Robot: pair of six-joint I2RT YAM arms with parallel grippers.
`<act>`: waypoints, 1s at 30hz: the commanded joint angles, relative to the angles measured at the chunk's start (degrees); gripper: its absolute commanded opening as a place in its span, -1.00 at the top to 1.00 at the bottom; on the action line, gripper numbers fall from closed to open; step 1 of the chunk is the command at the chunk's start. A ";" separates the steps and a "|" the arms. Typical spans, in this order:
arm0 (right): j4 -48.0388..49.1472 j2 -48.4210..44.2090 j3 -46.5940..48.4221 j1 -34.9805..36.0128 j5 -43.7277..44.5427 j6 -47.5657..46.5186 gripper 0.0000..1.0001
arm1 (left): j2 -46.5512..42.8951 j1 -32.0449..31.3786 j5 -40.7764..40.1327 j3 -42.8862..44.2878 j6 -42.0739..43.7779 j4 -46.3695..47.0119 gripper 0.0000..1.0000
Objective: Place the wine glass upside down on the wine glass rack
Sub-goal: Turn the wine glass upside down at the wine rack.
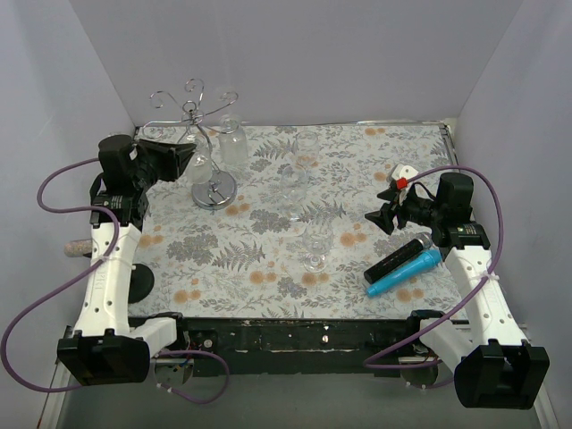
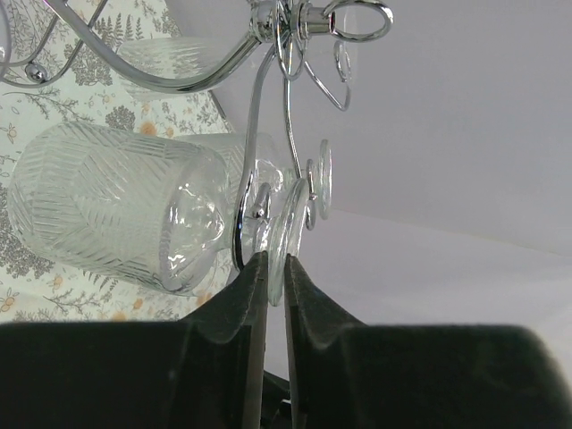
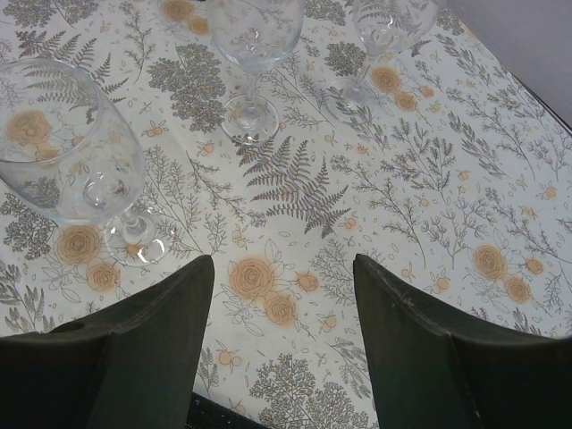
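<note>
The wine glass rack (image 1: 215, 191) is silver; the tablecloth (image 1: 268, 255) shows grey ferns and orange roses.

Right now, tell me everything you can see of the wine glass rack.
The wine glass rack is a shiny silver wire stand with a twisted stem, curled spiral arms on top and a round mirror-like base. It stands upright at the far left of the table. One arm runs close by the stem of a ribbed wine glass, whose foot the left gripper pinches. A second glass seems to hang from another arm.
</note>
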 commanded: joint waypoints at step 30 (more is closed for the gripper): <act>0.65 -0.89 -0.27 0.00 -0.37 -0.51 -0.43 | -9.32 0.13 6.76 -4.03 -3.08 1.86 -0.66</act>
